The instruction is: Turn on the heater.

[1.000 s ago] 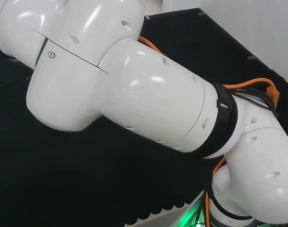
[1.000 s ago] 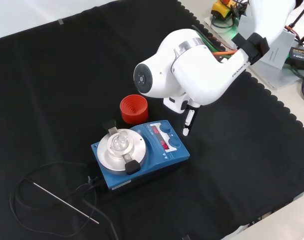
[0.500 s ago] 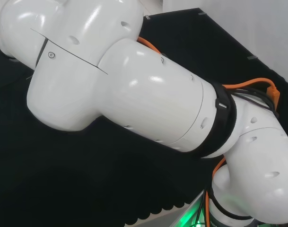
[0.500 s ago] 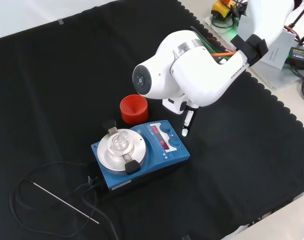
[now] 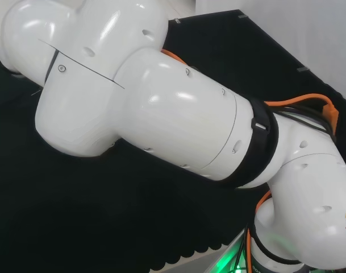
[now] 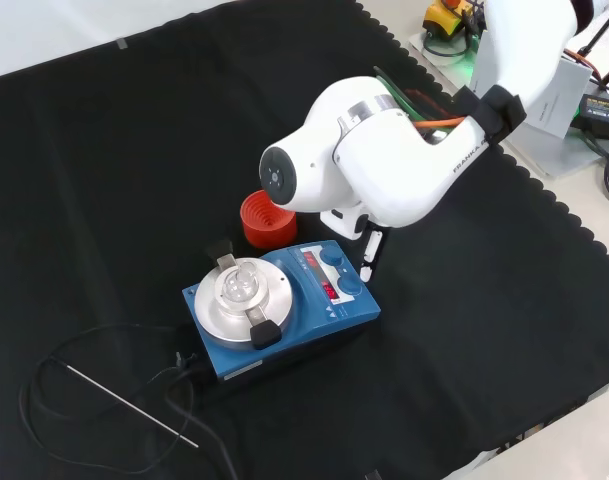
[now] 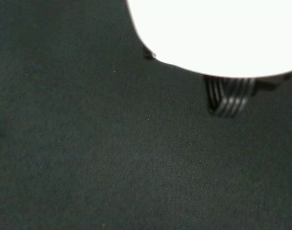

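One heater (image 6: 279, 305), blue and boxy, sits flat on the counter (image 6: 104, 150) and looks heavy and rigid, so press or twist a front knob (image 6: 350, 285) rather than grasp; hand (image 6: 369, 254) has a straight finger just beside it, apparently open.

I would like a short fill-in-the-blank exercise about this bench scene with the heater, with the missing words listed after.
1. The heater has a body of ____ colour.
2. In the front view, the ribbed ring behind the heater is ____.
3. The heater's round metal plate carries a clear ____ vessel.
4. One straight finger of the hand points down beside the heater's ____ end in the front view.

Missing words: blue; red; glass; right
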Action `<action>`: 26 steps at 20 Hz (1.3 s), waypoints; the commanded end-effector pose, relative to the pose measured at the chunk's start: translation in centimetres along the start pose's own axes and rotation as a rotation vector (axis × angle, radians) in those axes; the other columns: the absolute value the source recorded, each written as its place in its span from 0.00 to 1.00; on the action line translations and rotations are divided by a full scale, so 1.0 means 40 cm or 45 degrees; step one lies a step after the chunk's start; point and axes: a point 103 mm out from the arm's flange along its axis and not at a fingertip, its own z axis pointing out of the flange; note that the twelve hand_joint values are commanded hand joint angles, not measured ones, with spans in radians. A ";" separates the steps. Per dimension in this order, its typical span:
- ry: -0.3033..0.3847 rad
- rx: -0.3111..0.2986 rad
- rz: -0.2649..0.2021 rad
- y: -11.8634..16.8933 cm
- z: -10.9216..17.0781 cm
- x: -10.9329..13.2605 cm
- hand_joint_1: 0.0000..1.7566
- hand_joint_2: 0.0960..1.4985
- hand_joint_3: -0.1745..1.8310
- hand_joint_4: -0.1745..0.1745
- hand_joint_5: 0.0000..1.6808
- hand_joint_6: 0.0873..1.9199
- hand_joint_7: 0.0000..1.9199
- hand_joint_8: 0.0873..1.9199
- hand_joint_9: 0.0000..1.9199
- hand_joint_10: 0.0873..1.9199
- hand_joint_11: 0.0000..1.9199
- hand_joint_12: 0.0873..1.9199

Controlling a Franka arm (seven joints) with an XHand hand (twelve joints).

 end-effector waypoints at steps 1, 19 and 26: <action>0.006 0.018 0.001 0.019 0.011 -0.009 0.92 0.12 0.99 0.50 0.01 0.00 0.92 0.81 0.95 0.77 0.82 0.76; 0.034 0.016 0.052 0.016 -0.023 -0.085 0.92 0.12 0.99 0.49 0.02 0.00 0.93 0.81 0.95 0.77 0.82 0.76; 0.026 0.003 0.052 0.003 -0.046 -0.080 0.92 0.12 0.99 0.48 0.02 0.00 0.93 0.81 0.95 0.77 0.82 0.76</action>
